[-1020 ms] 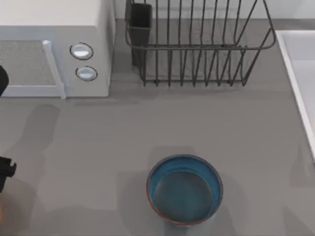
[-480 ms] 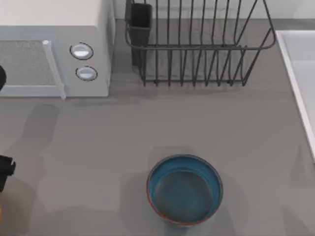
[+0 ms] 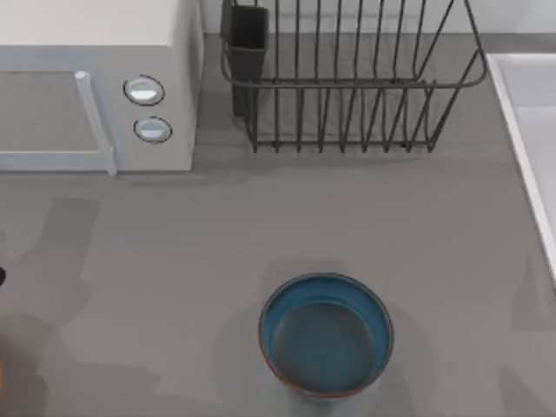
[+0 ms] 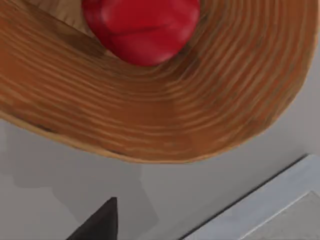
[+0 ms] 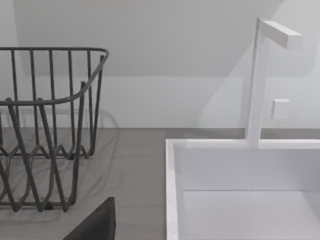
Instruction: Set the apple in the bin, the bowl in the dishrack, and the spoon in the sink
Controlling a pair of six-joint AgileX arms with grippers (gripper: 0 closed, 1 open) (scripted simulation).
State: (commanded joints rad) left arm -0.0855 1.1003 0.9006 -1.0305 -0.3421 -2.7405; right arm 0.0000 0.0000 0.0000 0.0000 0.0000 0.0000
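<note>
From above, the blue bowl (image 3: 326, 335) sits alone on the grey table (image 3: 174, 261), low in the frame and a little right of centre, upright, with nothing in it. Up at the top, centre to right, stands the dark wire dishrack (image 3: 347, 82), its utensil cup (image 3: 248, 39) at the rack's upper left corner. The white microwave (image 3: 95, 87) fills the upper left, two round knobs on its face. A slice of the pale sink (image 3: 530, 113) runs down the right edge.

Over to the left wrist view: the red apple (image 4: 142, 27) lies inside a wooden brown bin (image 4: 165, 115), at the top of that frame, resting against the ribbed inner wall. One dark finger (image 4: 100, 222) of the left gripper pokes in at the bottom edge; how wide that gripper stands cannot be told.

The right wrist view looks across the table at the dishrack (image 5: 45, 130) on the frame's left and the sink (image 5: 240, 185) with its white faucet (image 5: 260, 75) on the right. A single dark finger (image 5: 97, 222) of the right gripper shows low down; its opening cannot be told either.
</note>
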